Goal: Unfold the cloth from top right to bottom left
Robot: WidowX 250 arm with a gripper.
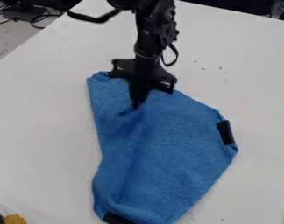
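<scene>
Nearest me, a black rectangular patch [117, 218] edges the soft blue fabric cloth [168, 162], which lies creased across the white table [39, 131]. Beyond, the black two-finger gripper [137, 106] pinches a raised fold, presumably so the top layer can be drawn towards the bottom left.

One fixed camera looks down at a slant (fairly near the table [39, 118]).
</scene>
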